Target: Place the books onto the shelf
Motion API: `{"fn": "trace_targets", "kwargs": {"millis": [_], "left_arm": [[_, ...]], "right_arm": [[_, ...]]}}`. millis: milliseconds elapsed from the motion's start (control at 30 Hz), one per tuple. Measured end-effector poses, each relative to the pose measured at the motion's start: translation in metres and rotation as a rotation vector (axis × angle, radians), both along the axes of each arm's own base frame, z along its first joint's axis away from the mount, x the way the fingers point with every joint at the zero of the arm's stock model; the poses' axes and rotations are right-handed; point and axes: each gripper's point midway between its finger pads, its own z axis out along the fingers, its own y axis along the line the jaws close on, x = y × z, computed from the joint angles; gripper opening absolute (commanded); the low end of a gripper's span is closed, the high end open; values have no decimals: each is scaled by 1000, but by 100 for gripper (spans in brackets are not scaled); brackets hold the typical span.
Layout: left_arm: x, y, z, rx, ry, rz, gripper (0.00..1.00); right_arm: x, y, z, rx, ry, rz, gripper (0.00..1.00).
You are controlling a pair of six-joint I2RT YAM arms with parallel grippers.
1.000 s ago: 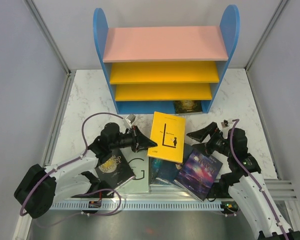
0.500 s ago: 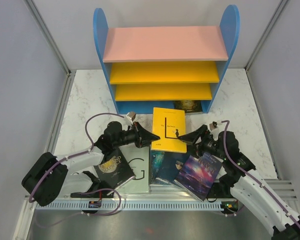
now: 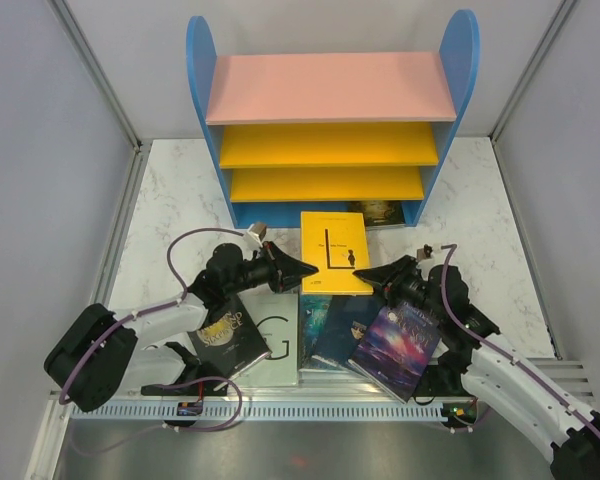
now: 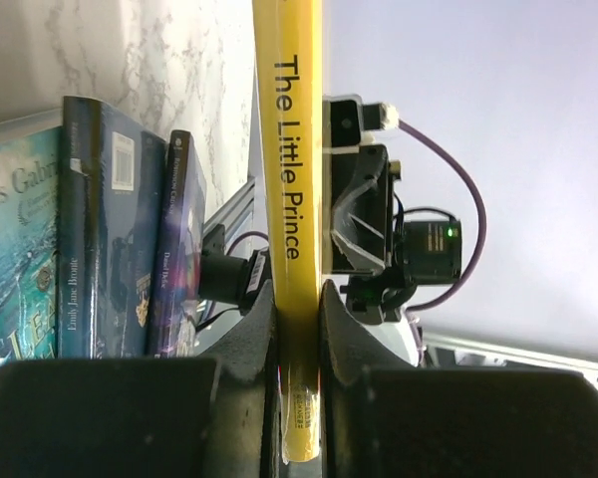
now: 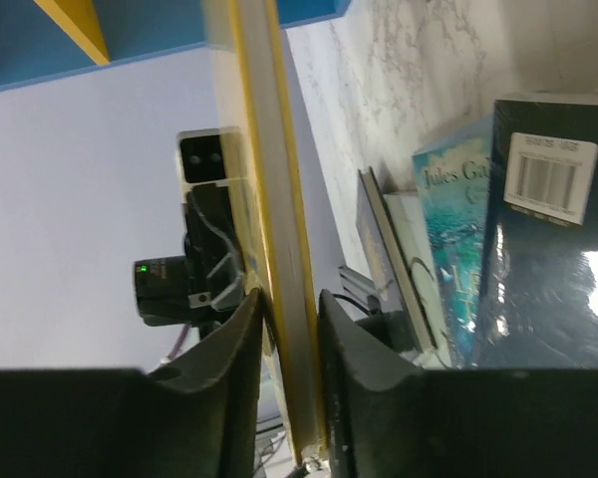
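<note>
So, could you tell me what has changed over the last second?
The right gripper swung in and closed on the yellow book, which the left gripper still holds; the book moved toward the shelf. The other books stayed put.

Tabletop (image 3: 170,185): white marble pattern with faint grey veins; also seen in both wrist views.
Side walls (image 3: 40,150): plain pale grey-lilac panels on the left and right.
Back wall (image 3: 330,20): the same pale panel.
Corner struts (image 3: 95,70): metal bars slanting up at the two back corners.
Side channel (image 3: 120,240): metal track along the tabletop's left edge.
Near rail (image 3: 310,408): slotted aluminium strip along the near edge.
Front ledge (image 3: 310,452): dull grey metal sheet, just below the rail.
</note>
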Motion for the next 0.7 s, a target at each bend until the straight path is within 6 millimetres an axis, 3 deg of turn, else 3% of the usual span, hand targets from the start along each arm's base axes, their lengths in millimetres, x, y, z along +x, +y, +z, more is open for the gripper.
{"fn": "trace_targets", "kwargs": {"millis": [167,300,467,700], "left_arm": [[9,2,-8,-2,65,31,2],[14,3,-16,10,89,46,9],[13,2,-22,26,104,36,31],[-12,1,-36,97,97,-72,56]], "right_arm": [[11,3,3,28,-10,-28,0],[17,5,-4,20,7,-46,0],[18,5,-8,8,11,-59,0],[15,9,-13,-9,16,-40,0]]}}
